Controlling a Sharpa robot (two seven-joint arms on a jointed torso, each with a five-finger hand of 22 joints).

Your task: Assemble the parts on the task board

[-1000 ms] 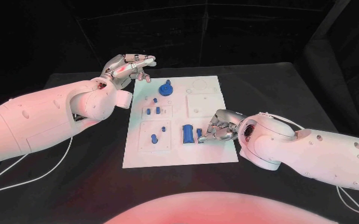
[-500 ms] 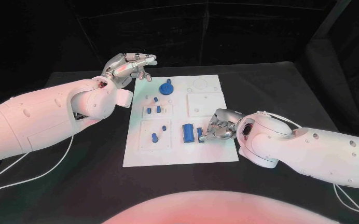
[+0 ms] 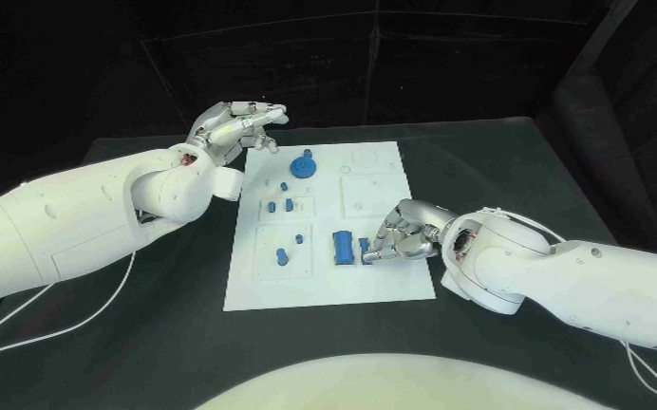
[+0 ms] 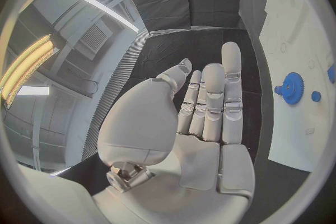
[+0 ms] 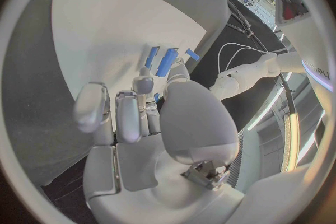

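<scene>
Head view: roughly eight blue parts (image 3: 343, 247); left hand (image 3: 235, 127) spread, right hand (image 3: 396, 236) unclear.

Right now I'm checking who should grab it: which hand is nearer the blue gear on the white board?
Left. The left hand hovers just beyond the board's far-left corner, close to the blue gear. The right hand is down by the near-right parts.

black table (image 3: 164, 268) under a white cable (image 3: 83, 310) — dark curtain (image 3: 343, 40) behind.
</scene>
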